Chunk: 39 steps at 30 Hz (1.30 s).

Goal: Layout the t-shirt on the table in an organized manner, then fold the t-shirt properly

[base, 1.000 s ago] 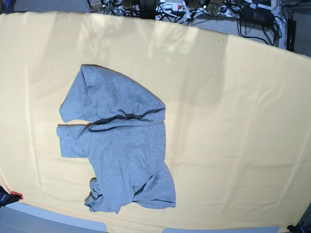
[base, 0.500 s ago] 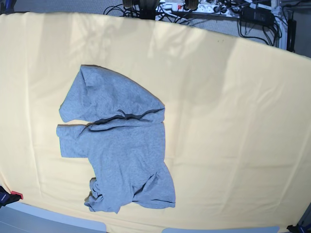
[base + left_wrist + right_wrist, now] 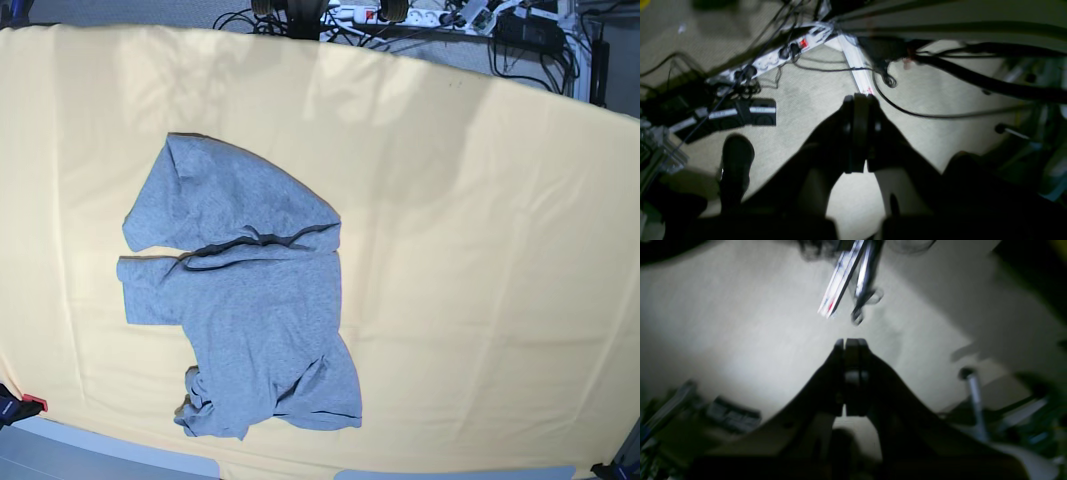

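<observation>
Grey t-shirt lying crumpled on left half of yellow-draped table, sleeves out to the left, hem bunched near the front edge, dark collar trim showing mid-garment. Right gripper closed tight on nothing, out over pale floor, blurred. Left gripper likewise pinched closed and empty, above floor with power strip and cables.

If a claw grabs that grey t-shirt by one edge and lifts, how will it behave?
The t-shirt will likely hang limp and unfold: it already lies creased and bunched at its near hem. It looks thin, so probably light. Pushed, it would likely wrinkle against the cloth-covered table rather than slide.
</observation>
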{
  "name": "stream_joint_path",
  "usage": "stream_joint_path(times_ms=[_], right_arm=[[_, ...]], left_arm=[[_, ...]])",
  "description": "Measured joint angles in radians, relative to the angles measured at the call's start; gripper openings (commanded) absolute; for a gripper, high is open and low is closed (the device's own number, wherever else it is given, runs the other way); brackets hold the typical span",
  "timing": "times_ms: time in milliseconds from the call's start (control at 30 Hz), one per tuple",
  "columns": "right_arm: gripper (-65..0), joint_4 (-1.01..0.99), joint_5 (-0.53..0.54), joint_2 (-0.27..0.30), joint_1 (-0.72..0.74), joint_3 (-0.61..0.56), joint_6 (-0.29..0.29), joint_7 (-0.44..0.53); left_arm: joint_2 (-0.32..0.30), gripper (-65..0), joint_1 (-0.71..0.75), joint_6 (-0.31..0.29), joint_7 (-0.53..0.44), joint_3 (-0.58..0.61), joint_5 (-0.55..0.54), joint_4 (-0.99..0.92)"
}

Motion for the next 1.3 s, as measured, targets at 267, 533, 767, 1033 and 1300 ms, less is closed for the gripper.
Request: stream_joint_path(times_ms=[267, 533, 767, 1033, 1300], right_arm=[[-65.0, 0.027, -0.065, -0.003, 0.002, 0.0, -0.034, -0.02], [-65.0, 0.027, -0.177, -0.005, 0.003, 0.0, -0.1, 0.021], [-65.0, 0.027, -0.272, -0.004, 0.054, 0.0, -0.131, 0.029], [-65.0, 0.026, -0.438, -0.006, 0.23, -0.001, -0.171, 0.032], [-65.0, 0.026, -0.499, -0.006, 0.396, -0.001, -0.197, 0.097]], left_arm=[[-0.002, -65.0, 0.061, -0.003, 0.011, -0.088, -0.035, 0.217], [-0.003, -65.0, 0.003, -0.002, 0.01, -0.093, -0.032, 0.242], [-0.003, -65.0, -0.118, -0.003, 0.011, -0.093, -0.032, 0.242], [-0.001, -65.0, -0.29, -0.003, 0.014, -0.092, -0.085, 0.242], [0.001, -65.0, -0.446, -0.038, -0.09, -0.092, -0.174, 0.243]])
